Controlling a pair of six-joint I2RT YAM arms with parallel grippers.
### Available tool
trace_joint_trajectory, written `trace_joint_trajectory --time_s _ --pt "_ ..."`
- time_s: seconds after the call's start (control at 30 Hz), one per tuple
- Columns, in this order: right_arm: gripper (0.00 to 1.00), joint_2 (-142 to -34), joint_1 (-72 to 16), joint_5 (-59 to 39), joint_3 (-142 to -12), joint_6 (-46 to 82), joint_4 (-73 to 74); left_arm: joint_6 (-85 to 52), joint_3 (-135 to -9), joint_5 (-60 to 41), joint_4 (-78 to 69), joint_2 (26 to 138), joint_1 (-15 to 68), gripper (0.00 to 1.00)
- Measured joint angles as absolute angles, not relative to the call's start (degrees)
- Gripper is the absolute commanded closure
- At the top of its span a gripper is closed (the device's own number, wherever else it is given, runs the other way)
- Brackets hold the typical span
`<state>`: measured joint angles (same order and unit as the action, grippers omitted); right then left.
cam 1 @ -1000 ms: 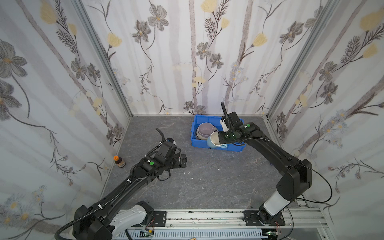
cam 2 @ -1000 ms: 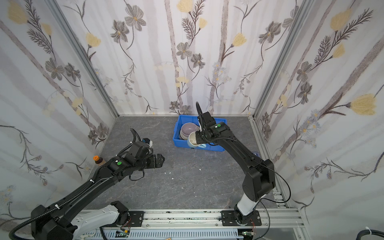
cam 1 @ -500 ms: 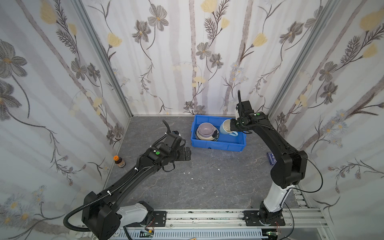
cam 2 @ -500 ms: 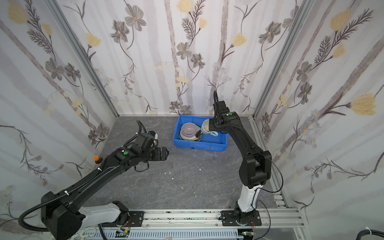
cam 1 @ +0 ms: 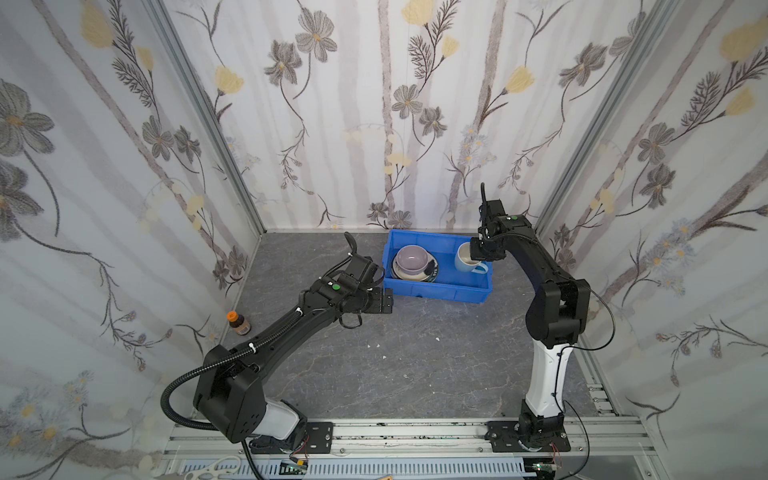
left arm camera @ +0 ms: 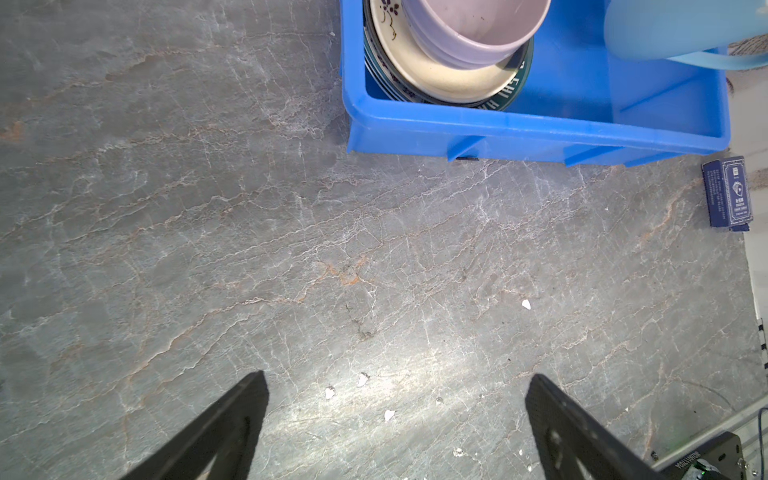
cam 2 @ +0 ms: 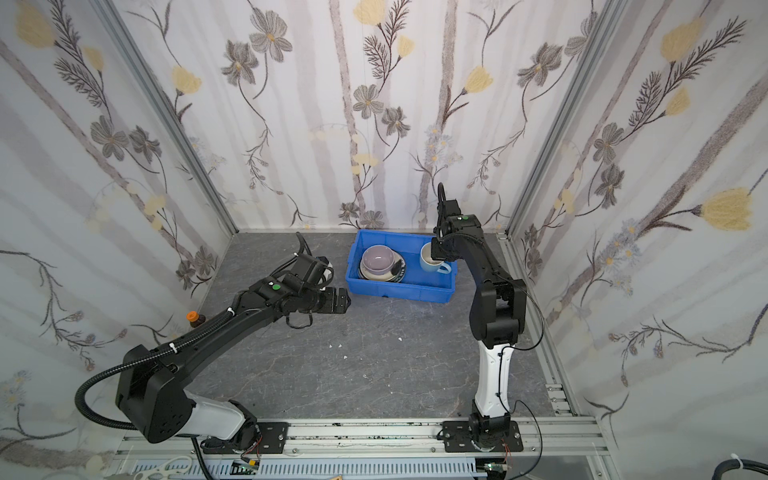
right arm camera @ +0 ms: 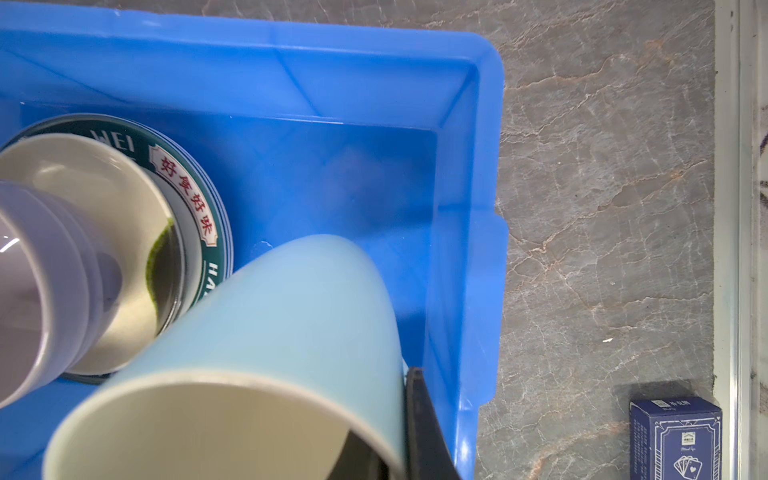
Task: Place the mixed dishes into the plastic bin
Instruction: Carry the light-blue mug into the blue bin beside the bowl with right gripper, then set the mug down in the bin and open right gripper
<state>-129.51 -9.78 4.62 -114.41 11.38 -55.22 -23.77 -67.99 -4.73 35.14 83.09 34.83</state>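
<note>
The plastic bin (cam 1: 440, 291) (cam 2: 399, 291) stands at the back of the table. In its left half a lilac bowl (cam 1: 411, 257) (left arm camera: 478, 33) sits on a cream plate (left arm camera: 436, 79) (right arm camera: 104, 199), which lies on teal-patterned plates (right arm camera: 183, 183) (left arm camera: 509, 93). My right gripper (cam 1: 478, 249) (right arm camera: 395, 440) is shut on the rim of the light-blue mug (cam 1: 466, 258) (right arm camera: 270, 332), one finger inside and one outside. It holds the mug upright in the bin's right half. Whether the mug's base touches the floor does not show. My left gripper (cam 1: 388, 301) (left arm camera: 397, 376) hangs open and holds nothing, just before the bin's front left corner.
A small brown bottle with an orange cap (cam 1: 237, 322) (cam 2: 192, 318) stands by the left wall. A dark blue card box (left arm camera: 729, 193) (right arm camera: 675, 440) lies on the table right of the bin, near the right wall. White crumbs dot the grey table.
My right gripper has carried the mug from over the bin's front wall to its right half and lowered it. The left arm has reached forward toward the bin, still open.
</note>
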Motion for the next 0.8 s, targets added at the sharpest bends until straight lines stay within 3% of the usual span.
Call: trace_joint_trajectory --time_s 0.63,0.8 --pt "0.87 -136.3 -9.7 4.3 -115.8 9.3 -55.8 -22.9 -71.0 -6.2 35.2 87.7 34.8 0.00" --pt "0.70 -137.0 -9.6 3.9 -116.1 9.3 -54.7 -22.9 -71.7 -6.2 35.2 88.6 34.8 0.00"
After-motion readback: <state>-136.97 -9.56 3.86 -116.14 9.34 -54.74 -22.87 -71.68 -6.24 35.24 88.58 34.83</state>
